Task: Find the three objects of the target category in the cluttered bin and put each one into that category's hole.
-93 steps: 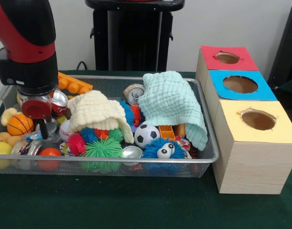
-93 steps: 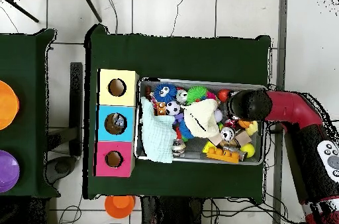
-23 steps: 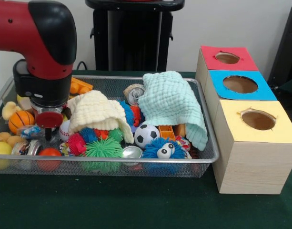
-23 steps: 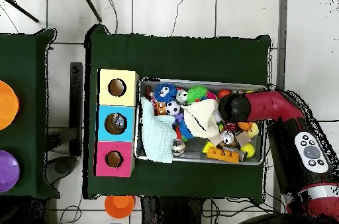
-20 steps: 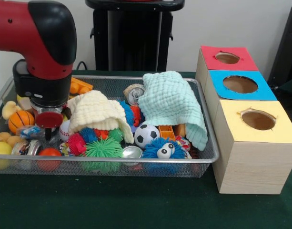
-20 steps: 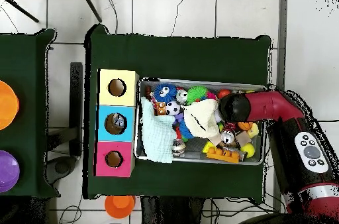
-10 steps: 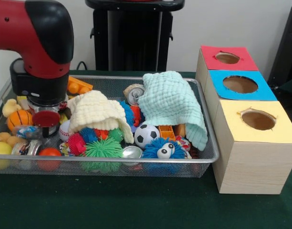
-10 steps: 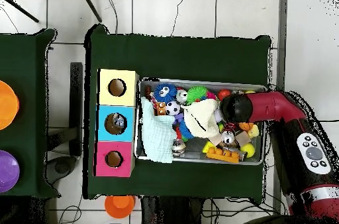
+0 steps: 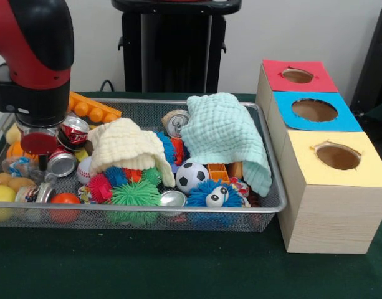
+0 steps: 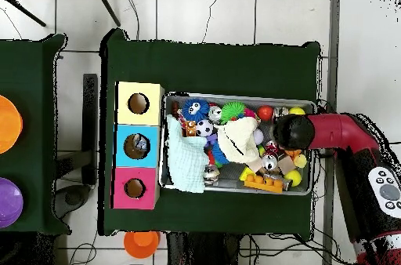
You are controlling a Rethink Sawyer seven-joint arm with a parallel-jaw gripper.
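The wire bin (image 9: 265, 205) is packed with toys. My gripper (image 9: 41, 163) hangs over its left end, low among the clutter; its jaws are hidden below the red wrist disc. Beside it lie a silver can (image 9: 61, 163) and a red can (image 9: 74, 131). Another can (image 9: 176, 123) stands at the back, between the yellow cloth (image 9: 125, 146) and the mint cloth (image 9: 225, 134). A soccer ball (image 9: 192, 176), a baseball (image 9: 85, 169) and a red ball (image 9: 65, 199) lie toward the front. In the overhead view my wrist (image 10: 294, 132) covers the bin's right end.
Three wooden boxes with round holes stand right of the bin: red (image 9: 275, 70), blue (image 9: 284, 103), yellow (image 9: 303, 162). A green spiky ball (image 9: 134, 194), a blue fuzzy ball with eyes (image 9: 212, 194) and an orange brick (image 9: 94, 111) crowd the bin.
My arm has shifted toward the bin's left end in the front view and lowered slightly. The silver and red cans beside it are now uncovered.
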